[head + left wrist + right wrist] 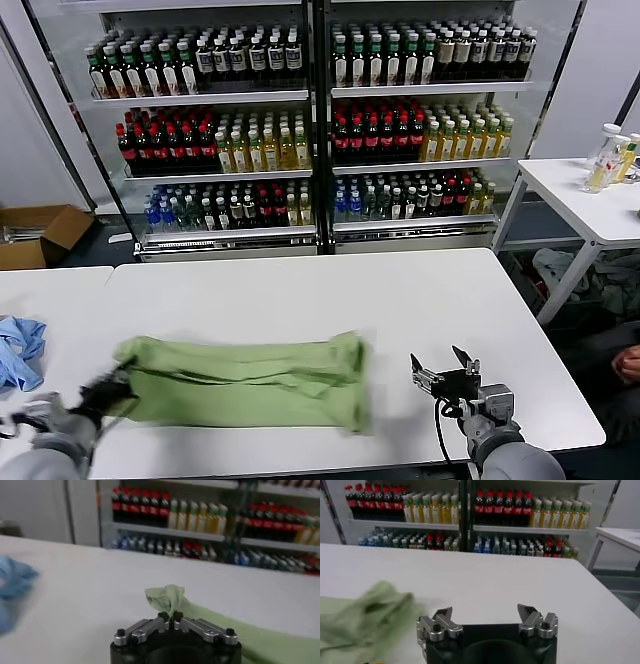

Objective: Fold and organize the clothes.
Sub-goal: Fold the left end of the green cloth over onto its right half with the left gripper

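The light green clothes (245, 380) lie folded into a long band across the near part of the white table (400, 300). My left gripper (108, 390) is at the band's left end, shut on a pinch of the green cloth (167, 599) that bunches up between its closed fingers. My right gripper (443, 368) stands open a little to the right of the band's right end, with nothing between its fingers (442, 616). The right end of the clothes (367, 612) lies beside it.
A small light-blue cloth (18, 350) lies on the adjoining table (40, 290) to the left. Drink shelves (310, 120) stand behind. A second white table (590, 200) with bottles is at the back right. A cardboard box (40, 232) sits on the floor at the left.
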{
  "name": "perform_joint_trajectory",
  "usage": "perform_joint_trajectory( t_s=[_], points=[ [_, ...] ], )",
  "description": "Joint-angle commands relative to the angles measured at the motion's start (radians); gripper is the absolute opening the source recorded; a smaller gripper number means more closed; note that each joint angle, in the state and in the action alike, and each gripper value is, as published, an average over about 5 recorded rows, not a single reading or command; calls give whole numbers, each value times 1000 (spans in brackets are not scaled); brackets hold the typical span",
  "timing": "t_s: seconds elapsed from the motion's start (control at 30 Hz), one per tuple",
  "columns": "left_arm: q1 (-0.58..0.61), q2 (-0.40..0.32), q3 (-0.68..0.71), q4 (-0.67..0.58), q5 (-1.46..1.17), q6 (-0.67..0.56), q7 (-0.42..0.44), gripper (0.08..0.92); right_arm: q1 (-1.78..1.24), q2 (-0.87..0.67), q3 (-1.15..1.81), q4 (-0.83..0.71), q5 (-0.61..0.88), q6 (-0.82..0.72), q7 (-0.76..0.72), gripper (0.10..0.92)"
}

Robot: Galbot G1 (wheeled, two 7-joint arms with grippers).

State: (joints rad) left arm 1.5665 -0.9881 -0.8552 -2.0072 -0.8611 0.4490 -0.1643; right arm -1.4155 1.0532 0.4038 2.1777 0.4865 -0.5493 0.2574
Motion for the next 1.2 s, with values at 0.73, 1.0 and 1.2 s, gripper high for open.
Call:
perform_joint_trajectory(
  t_s=[0.73,1.0,1.2],
  points=[
    [-114,-195,419,-187,-349,25,12,97,42,1,-39,-42,-7,0,-3,822],
    [-210,-207,507,-76,-278,26,22,97,34,7,-40,-44,-15,-1,0,823],
    [-189,-188,541,-98,-193,56,97,105,37,4,-41,-47,-16,-4,1,823]
  ],
)
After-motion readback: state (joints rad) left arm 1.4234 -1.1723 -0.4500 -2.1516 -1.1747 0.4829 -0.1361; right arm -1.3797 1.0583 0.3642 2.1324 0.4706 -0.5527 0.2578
